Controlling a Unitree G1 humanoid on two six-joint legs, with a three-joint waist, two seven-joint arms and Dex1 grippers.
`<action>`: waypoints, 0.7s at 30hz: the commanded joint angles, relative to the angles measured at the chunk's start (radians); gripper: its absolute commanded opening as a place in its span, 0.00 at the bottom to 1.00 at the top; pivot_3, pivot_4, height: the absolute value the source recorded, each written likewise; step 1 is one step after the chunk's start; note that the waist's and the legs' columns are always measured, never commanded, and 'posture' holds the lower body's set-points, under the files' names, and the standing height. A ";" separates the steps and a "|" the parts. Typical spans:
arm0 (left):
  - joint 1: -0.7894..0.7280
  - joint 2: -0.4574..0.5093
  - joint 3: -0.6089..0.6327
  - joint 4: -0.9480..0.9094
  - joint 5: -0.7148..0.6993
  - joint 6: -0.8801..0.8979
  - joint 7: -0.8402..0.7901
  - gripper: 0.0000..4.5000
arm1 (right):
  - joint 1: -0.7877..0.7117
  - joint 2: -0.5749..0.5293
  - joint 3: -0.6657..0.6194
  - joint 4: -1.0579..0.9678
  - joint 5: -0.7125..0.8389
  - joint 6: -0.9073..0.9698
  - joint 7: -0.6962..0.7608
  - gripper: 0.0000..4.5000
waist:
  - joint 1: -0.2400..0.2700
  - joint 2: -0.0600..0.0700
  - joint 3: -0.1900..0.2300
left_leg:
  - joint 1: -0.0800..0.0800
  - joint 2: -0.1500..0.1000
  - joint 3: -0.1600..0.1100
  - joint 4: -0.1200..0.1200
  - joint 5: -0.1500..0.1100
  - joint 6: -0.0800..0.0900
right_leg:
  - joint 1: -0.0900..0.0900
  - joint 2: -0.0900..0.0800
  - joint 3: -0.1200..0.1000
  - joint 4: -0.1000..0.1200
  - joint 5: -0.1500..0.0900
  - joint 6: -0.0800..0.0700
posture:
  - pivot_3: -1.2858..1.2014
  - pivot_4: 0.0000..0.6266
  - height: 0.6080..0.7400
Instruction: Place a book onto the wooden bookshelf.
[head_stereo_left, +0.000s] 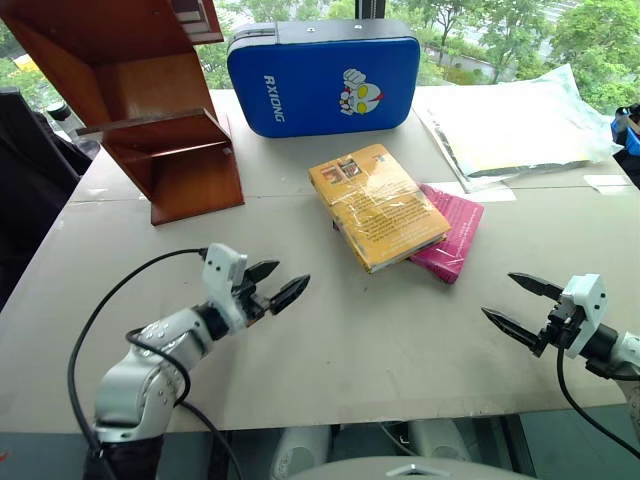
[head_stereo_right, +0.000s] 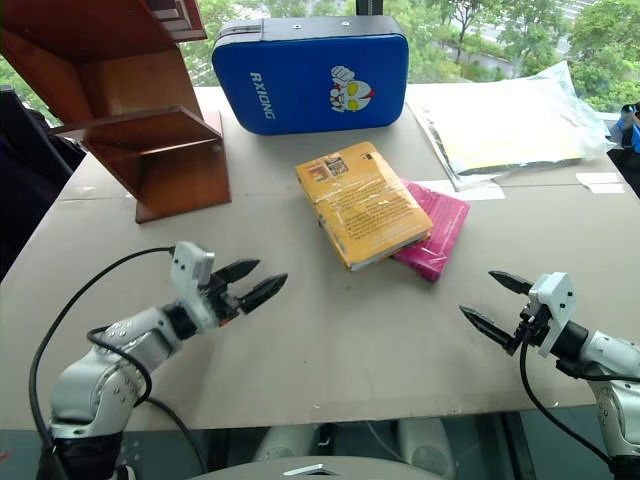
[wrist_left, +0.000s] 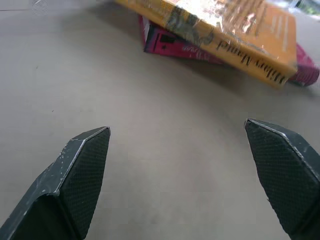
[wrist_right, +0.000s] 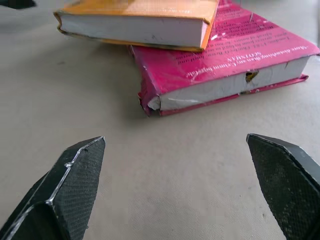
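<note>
The thick yellow-orange book (head_stereo_left: 375, 205) in shiny wrap lies flat at the table's middle, resting partly on a thinner magenta-pink book (head_stereo_left: 452, 232). The wooden bookshelf (head_stereo_left: 140, 100), glossy reddish-brown with slanted boards, stands at the far left. My left gripper (head_stereo_left: 275, 283) hovers open over the table, to the near left of the book and pointing toward it; its spine (wrist_left: 235, 37) shows ahead in the left wrist view. My right gripper (head_stereo_left: 520, 305) is open at the near right, with nothing between its fingers, facing the page edges of both books (wrist_right: 135, 25).
A blue zip case (head_stereo_left: 322, 75) with a cartoon figure stands upright behind the books. Clear plastic sleeves with papers (head_stereo_left: 515, 125) lie at the far right. The grey table (head_stereo_left: 380, 340) has a near edge just behind my arms.
</note>
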 joint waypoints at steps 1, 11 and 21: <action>-0.115 -0.124 0.029 0.080 -0.171 0.191 0.137 0.99 | 0.016 -0.016 -0.049 -0.149 0.096 0.065 -0.016 1.00 | 0.003 -0.001 -0.001 | 0.000 0.000 0.000 0.001 0.000 0.000 | 0.000 0.000 0.000 0.001 0.000 0.001 | 0.52 0.24 1.00; -0.380 -0.277 0.130 0.461 -0.367 0.490 0.317 0.99 | 0.018 -0.049 -0.077 -0.423 0.190 0.233 -0.159 1.00 | -0.005 -0.005 -0.001 | 0.001 -0.003 -0.002 0.001 0.000 0.000 | 0.000 0.002 0.000 0.006 0.000 0.002 | 0.52 0.24 1.00; -0.548 -0.382 0.215 0.728 -0.370 0.446 0.359 0.93 | 0.082 -0.048 -0.132 -0.488 0.190 0.259 -0.208 1.00 | 0.018 -0.005 -0.002 | 0.000 -0.004 0.000 0.003 0.000 0.000 | 0.000 0.001 0.001 0.005 0.001 0.000 | 0.52 0.24 1.00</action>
